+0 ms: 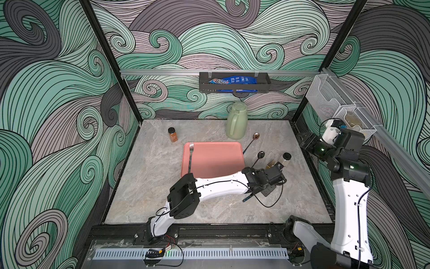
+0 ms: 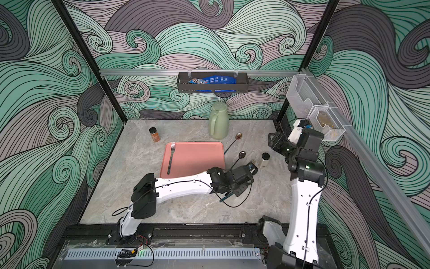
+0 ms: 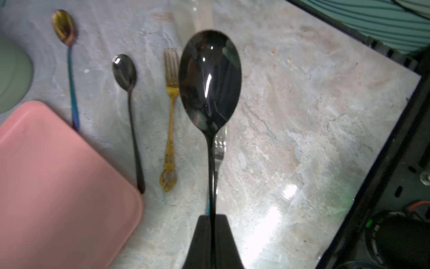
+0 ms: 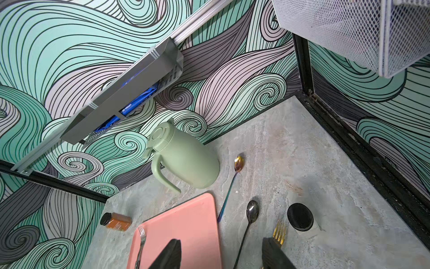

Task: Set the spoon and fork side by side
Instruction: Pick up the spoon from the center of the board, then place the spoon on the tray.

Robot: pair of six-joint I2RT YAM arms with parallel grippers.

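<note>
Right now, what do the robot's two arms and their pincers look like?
Both the left arm and right arm have white shells between chunky black joints, with thin black cables outside. Small green lights glow on the right one. The left gripper and right gripper have black, tapering fingers.

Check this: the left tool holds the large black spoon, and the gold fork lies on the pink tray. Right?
No: the left wrist view shows the gold fork on the table, off the pink tray. The left tool does hold the large black spoon.
</note>
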